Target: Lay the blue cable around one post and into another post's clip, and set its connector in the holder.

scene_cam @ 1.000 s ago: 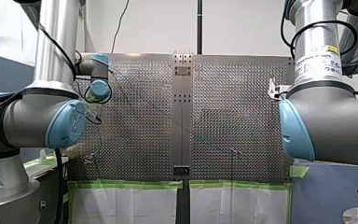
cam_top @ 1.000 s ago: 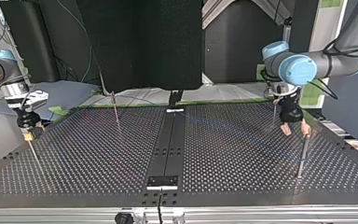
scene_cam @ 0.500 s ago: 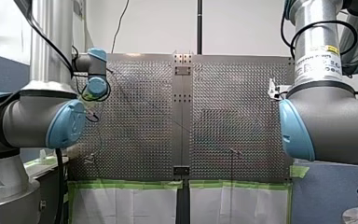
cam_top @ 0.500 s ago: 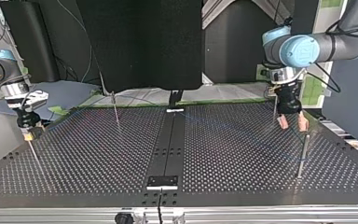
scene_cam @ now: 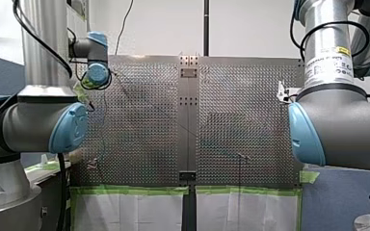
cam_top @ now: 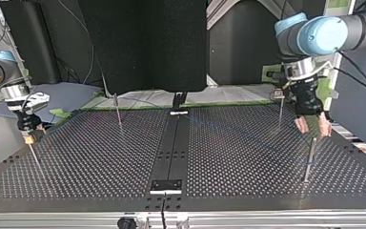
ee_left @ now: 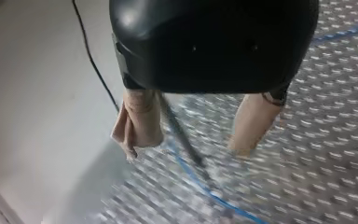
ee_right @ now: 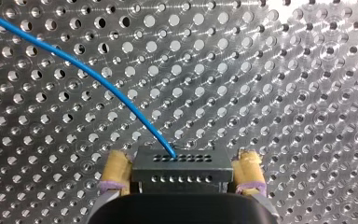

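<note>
Since a second ago my left pincer [cam_top: 313, 128] has lifted away from the post [cam_top: 310, 160], pads [cam_top: 301, 125] spread and seemingly empty, while my right pincer [ee_right: 182, 161] clamps the connector [ee_right: 182, 171], its blue cable [ee_right: 98, 79] trailing over the desk [ee_right: 284, 93].

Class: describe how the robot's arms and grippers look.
My left arm and my right arm are silver tubes with light-blue joint caps and black cables. The right one bears a white, yellow-marked label. My left gripper is black with beige pads; my right gripper has yellowish pads.
</note>
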Available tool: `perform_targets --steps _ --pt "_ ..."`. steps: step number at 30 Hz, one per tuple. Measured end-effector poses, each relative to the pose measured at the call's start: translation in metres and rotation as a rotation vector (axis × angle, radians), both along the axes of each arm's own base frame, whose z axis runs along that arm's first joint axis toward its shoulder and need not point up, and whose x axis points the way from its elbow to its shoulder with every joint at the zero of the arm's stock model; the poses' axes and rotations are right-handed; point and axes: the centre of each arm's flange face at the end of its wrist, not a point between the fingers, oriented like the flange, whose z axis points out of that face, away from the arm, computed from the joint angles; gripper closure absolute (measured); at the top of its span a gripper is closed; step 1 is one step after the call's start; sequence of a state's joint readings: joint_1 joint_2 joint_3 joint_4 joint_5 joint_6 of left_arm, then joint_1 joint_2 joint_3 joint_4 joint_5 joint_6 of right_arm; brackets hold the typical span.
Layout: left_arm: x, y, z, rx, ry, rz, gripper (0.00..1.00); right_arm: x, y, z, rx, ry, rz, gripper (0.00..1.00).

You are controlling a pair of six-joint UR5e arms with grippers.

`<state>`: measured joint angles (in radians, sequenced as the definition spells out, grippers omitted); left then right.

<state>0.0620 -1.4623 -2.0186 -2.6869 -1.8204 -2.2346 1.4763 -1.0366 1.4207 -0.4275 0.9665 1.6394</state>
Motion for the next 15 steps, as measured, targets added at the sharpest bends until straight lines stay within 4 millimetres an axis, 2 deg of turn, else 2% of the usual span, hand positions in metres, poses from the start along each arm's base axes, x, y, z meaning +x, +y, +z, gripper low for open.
perform_targets --steps 10,15 --pt "-0.017 0.001 0.086 0.104 -0.069 0.048 0.00 0.000 0.000 0.000 0.000 0.000 0.000 0.02" --pt "-0.021 0.000 0.103 0.152 -0.046 0.063 0.00 0.000 0.000 0.000 0.000 0.000 0.000 0.02"
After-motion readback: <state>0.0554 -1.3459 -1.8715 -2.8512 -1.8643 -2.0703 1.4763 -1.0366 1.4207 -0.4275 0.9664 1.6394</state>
